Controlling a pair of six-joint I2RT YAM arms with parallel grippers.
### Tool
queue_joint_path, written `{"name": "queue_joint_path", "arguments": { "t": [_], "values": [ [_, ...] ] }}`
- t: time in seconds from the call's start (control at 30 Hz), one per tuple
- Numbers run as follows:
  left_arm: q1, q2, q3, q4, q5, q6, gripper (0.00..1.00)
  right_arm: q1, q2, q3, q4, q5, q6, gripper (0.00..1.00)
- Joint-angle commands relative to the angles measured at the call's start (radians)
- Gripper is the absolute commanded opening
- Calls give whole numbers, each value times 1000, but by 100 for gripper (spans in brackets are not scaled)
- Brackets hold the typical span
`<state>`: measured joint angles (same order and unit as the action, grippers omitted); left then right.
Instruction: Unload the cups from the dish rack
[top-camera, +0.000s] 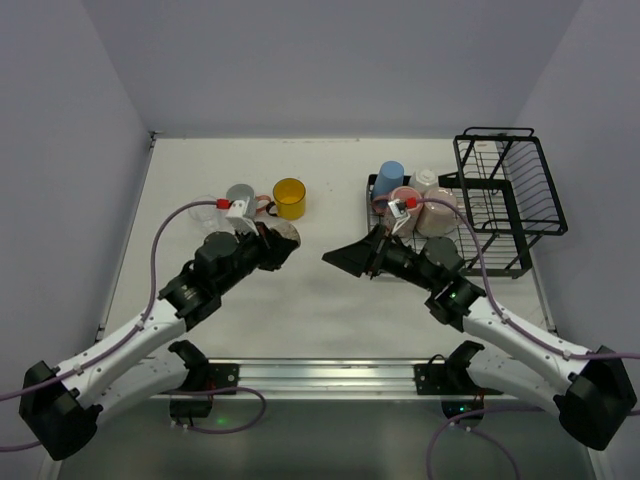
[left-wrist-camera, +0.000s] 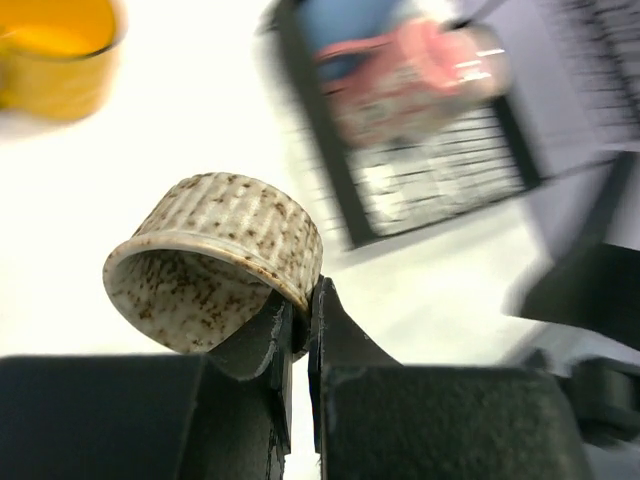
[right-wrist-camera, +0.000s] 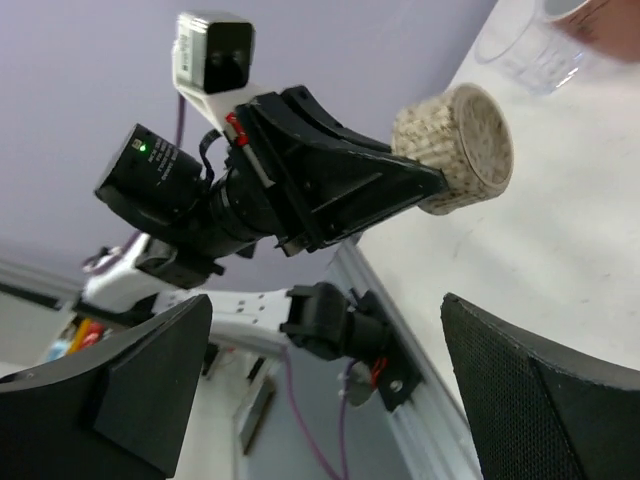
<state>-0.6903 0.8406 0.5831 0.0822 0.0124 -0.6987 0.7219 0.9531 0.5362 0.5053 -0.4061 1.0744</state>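
Claws are facing inward: left claw is pinching the speckled cup by its rim, right claw is gaping wide.

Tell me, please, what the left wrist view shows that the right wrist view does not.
Only the left wrist view shows the yellow cup and the blurred dish rack holding a pink cup and a blue cup. Only the right wrist view shows a clear glass. Both show the speckled cup, pinched at its rim by the left gripper.
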Motion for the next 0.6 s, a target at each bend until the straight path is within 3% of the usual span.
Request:
{"name": "queue_joint_path", "arguments": {
  "t": [0.0,0.03,0.23,0.43,0.57],
  "values": [
    [21,93,119,-364,-256,76,0,5,-62,50,-212,148,-148,99],
    [55,148,132,-431,-267,80,0,4,-86,51,-270,167,-165,99],
    [354,256,148,-459,-169,171,0,7,-88,126,-502,188,-342,99],
    [426,417,247,-562,-265,222,0,11,-85,99,-512,176,-355,99],
    [505,483,248,-565,-250,238,0,22,-112,59,-476,158,-352,99]
  ]
}}
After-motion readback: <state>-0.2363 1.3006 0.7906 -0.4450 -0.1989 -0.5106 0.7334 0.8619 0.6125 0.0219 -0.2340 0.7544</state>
